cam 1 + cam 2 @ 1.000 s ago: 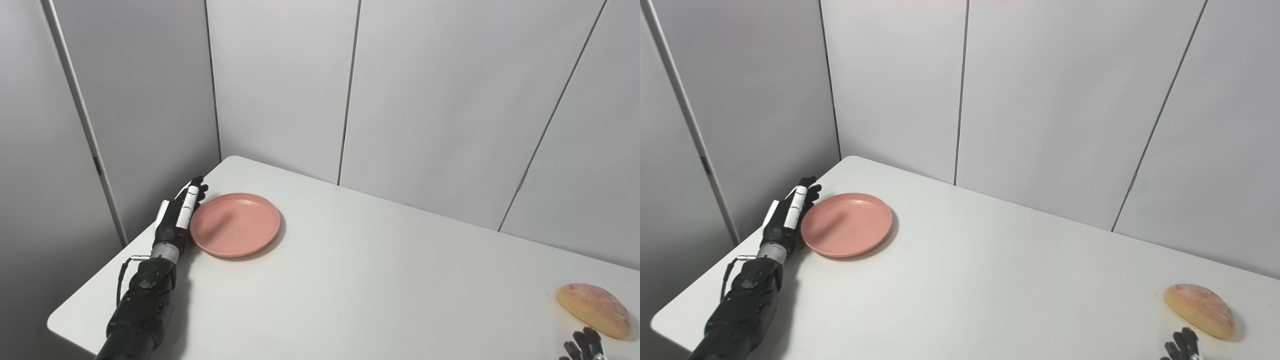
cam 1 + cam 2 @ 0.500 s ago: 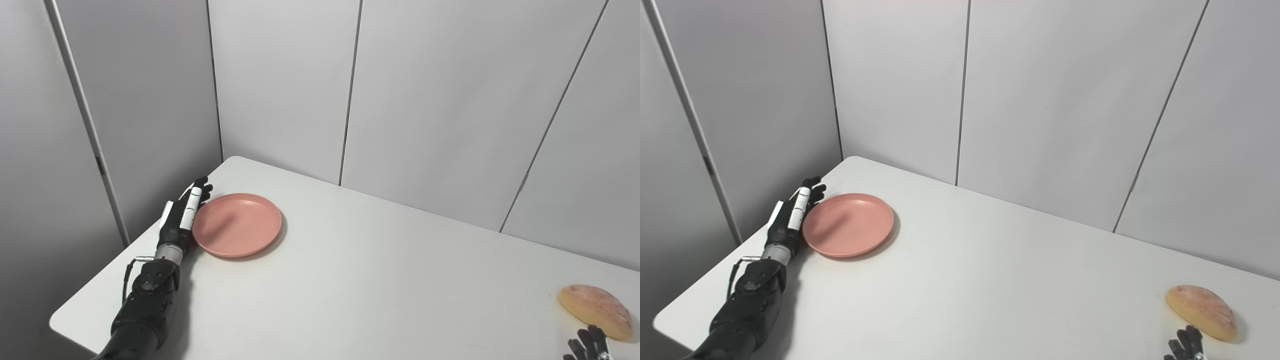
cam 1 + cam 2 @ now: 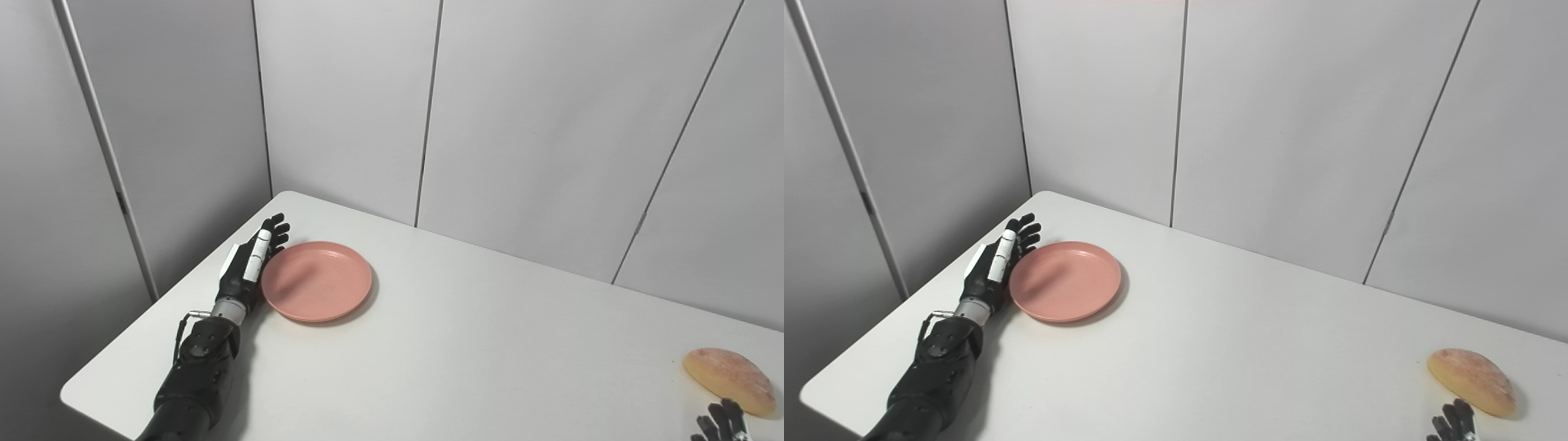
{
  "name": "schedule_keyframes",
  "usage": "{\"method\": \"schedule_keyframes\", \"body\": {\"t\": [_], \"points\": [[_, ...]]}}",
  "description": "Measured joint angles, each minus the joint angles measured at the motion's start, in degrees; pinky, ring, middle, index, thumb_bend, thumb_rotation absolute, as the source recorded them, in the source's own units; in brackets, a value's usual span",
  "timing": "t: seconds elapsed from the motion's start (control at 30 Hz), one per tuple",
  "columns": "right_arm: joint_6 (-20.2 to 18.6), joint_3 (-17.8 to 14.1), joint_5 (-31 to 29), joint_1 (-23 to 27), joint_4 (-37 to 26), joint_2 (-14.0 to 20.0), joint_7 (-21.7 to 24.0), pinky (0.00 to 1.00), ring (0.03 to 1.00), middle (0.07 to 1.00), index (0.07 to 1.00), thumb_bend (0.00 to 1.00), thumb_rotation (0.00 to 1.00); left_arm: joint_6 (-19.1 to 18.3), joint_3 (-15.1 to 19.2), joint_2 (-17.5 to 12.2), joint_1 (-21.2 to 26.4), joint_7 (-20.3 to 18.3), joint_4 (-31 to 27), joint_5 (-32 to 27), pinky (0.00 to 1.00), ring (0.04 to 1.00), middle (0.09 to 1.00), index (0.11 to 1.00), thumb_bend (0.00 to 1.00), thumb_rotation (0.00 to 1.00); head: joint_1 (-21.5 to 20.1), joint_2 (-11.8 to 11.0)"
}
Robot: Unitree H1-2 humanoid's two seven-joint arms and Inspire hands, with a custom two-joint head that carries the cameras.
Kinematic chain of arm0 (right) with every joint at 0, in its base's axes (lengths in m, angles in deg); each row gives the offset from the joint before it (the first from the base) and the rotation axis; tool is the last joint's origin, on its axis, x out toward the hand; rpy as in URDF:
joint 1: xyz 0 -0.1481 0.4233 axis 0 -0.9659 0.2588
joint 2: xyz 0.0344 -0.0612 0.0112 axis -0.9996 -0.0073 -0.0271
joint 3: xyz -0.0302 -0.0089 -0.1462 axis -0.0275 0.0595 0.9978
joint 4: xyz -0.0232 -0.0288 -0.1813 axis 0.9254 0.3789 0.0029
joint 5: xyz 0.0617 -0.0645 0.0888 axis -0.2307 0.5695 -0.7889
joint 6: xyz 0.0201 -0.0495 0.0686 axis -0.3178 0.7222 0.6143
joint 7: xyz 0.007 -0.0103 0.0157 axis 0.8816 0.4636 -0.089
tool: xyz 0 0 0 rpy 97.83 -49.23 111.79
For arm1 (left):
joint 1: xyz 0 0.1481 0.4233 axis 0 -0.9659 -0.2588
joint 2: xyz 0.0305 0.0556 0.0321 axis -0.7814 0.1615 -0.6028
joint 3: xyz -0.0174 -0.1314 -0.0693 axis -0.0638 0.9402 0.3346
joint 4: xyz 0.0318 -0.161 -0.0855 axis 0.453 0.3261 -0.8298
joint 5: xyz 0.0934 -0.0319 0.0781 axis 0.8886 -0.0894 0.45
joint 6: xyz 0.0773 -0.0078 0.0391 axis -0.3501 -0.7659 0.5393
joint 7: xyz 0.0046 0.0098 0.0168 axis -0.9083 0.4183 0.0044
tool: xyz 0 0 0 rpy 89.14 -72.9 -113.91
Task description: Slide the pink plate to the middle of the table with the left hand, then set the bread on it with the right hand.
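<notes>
Since the earlier frame, pink plate and left robot hand shift toward 3 o'clock. Fingers straight, pressed flat against its rim. Slide underway; push further. Bread untouched beside right robot hand, state unclear.

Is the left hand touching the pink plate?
Touching. In the left eye view the left hand lies flat along the plate's left rim with no table showing between them; the right eye view shows the same.

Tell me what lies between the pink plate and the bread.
Nothing: only bare table separates the pink plate from the bread, clear in both eye views.
</notes>
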Motion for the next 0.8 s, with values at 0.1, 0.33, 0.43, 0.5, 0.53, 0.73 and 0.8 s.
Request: {"method": "schedule_keyframes", "body": {"t": [0.1,0.33,0.43,0.5,0.53,0.73,0.8], "points": [[0.0,0.0,0.0,0.0,-0.3,-0.2,-0.4,1.0,1.0,1.0,1.0,0.59,0.8,-0.6,-0.2,1.0,-0.2,-0.7,-1.5,-0.5,0.9,0.915,0.901,0.857,0.77,0.99,-0.4,0.4],[-0.7,0.5,0.8,-0.1,-2.0,0.6,-0.3,1.0,1.0,1.0,1.0,0.54,0.84,-0.2,-0.1,1.8,0.3,-2.8,-1.2,-2.5,0.92,0.918,0.901,0.852,0.76,0.96,-1.4,1.2],[-1.5,0.8,0.8,-0.2,-2.9,0.6,-0.4,1.0,1.0,1.0,1.0,0.5,0.84,-0.2,-0.1,2.0,0.3,-3.5,-1.3,-2.9,0.93,0.919,0.905,0.856,0.76,0.96,-1.8,1.4],[-1.8,1.1,0.8,-0.3,-4.1,0.6,-0.4,1.0,1.0,1.0,1.0,0.49,0.84,-0.2,-0.1,2.3,0.3,-4.6,-1.5,-4.1,0.93,0.911,0.896,0.86,0.75,0.95,-1.9,1.5],[-1.9,1.1,0.8,-0.3,-4.6,0.6,-0.4,1.0,1.0,1.0,1.0,0.48,0.84,-0.4,0.0,2.7,0.3,-5.2,-1.8,-4.7,0.93,0.906,0.891,0.862,0.74,0.95,-2.0,1.5],[-2.6,1.1,1.3,-0.3,-5.4,0.3,-1.0,1.0,1.0,1.0,1.0,0.42,0.86,-1.2,-1.0,4.4,-0.9,-6.8,-5.5,-6.1,0.93,0.917,0.896,0.859,0.75,0.97,-2.2,1.7],[-2.8,1.1,1.4,-0.3,-5.4,0.3,-1.3,1.0,1.0,1.0,1.0,0.44,0.85,-1.6,-2.1,4.9,-1.7,-6.5,-7.4,-5.3,0.94,0.925,0.899,0.86,0.76,0.98,-2.2,1.7]]}}
